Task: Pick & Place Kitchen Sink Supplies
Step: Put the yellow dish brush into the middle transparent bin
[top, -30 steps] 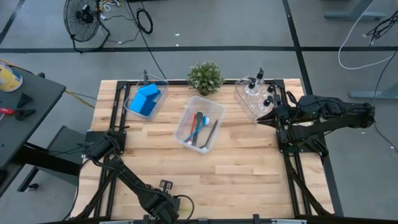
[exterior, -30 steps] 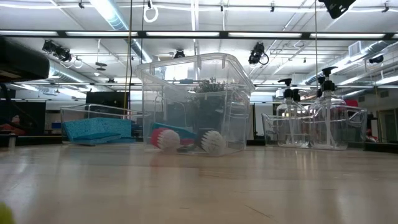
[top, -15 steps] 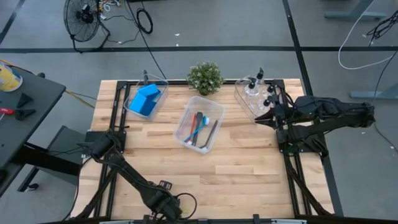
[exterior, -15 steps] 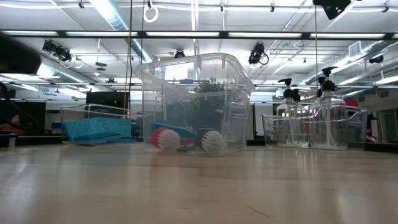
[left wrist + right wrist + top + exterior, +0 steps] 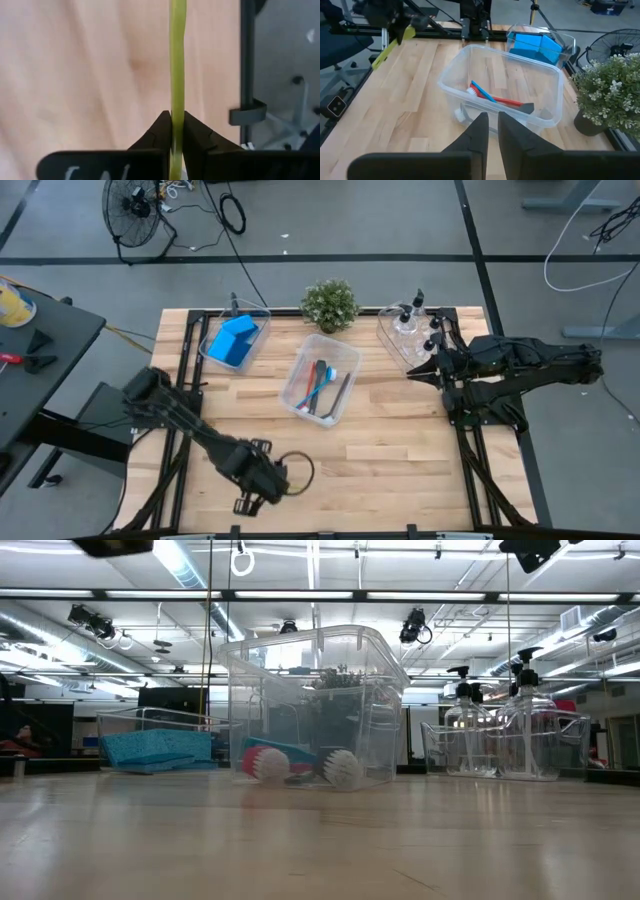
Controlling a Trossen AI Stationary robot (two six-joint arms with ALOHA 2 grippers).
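Note:
My left gripper [image 5: 262, 480] hangs over the table's near left part, shut on a yellow-green brush [image 5: 177, 75]. In the right wrist view the same yellow-green brush [image 5: 395, 42] slants below it. A clear middle bin [image 5: 322, 378] holds red, blue and grey brushes [image 5: 492, 97]. Blue sponges [image 5: 235, 340] lie in the far left bin. Pump bottles [image 5: 415, 330] stand in the far right bin. My right gripper [image 5: 412, 372] is shut and waits at the right, level with the bottle bin. My left gripper pinches the brush's thin handle [image 5: 177, 112] between its two fingers [image 5: 159, 131]. The fingers point down from above and lie across the handle. The brush is tilted and lifted clear of the table.
A small potted plant [image 5: 330, 305] stands at the far edge between the bins. Dark frame rails [image 5: 190, 380] run along the table's left and right sides. Bare wood [image 5: 390, 460] lies between the bins and the near edge.
My left gripper has risen from the table's near edge and moved a little toward the far edge, carrying the yellow-green brush up off the table. The brush end seen at the low view's bottom left a second ago has gone from that view.

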